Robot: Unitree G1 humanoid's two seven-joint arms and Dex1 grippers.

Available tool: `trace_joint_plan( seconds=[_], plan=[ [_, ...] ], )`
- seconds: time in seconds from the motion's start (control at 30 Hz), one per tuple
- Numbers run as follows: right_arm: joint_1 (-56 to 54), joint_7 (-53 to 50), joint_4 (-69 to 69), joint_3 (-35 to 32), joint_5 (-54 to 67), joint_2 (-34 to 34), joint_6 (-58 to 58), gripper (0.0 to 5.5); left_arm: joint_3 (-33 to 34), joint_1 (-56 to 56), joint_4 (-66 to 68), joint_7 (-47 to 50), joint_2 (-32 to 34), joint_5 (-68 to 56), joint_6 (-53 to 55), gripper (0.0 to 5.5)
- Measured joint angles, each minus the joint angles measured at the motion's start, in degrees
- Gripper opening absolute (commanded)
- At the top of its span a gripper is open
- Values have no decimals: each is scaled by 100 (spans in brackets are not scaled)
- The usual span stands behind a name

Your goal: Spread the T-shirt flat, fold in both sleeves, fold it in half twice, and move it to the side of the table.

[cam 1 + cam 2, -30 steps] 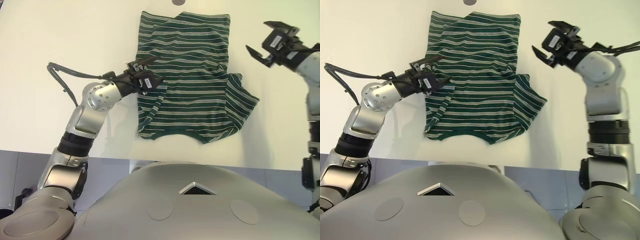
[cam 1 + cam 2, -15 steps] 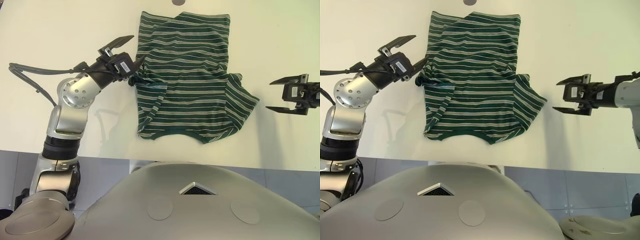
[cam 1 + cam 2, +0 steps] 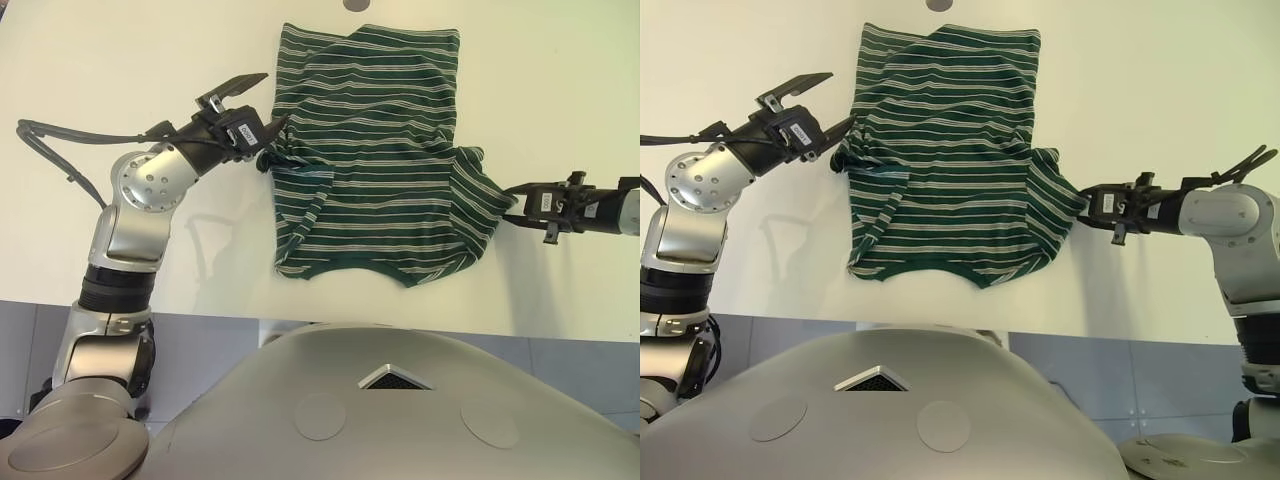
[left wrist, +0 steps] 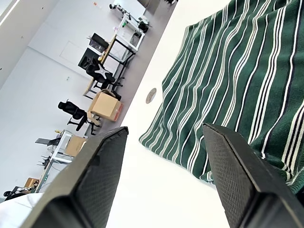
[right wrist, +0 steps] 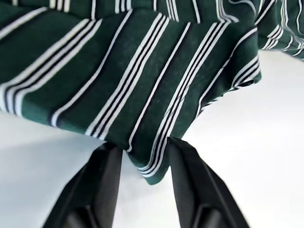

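Left claw [image 3: 277, 96] gapes beside T-shirt [image 3: 380, 150] edge. Right claw [image 3: 522, 202] at sleeve corner; it is closing on the cloth. Pinch deep, draw outward, low over desk [image 3: 120, 60].

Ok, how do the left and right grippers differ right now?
The left gripper is spread wide; the right gripper is narrower. The left sits tilted up beside the bunched left edge of the shirt; the right lies low, straddling its right corner. Both are open at the shirt's edges.
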Motion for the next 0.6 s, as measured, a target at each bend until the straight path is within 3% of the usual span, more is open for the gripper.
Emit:
trace_joint_plan(
  seconds=[0.2, 0.6],
  plan=[
    [-2, 77, 115, -64, 79, -10, -53, 1, 9, 0, 73, 3, 98, 0, -108, 287],
    [-242, 367, -462, -387, 677, -182, 314, 1, -1, -3, 112, 62, 80, -2, -190, 287]
  ],
)
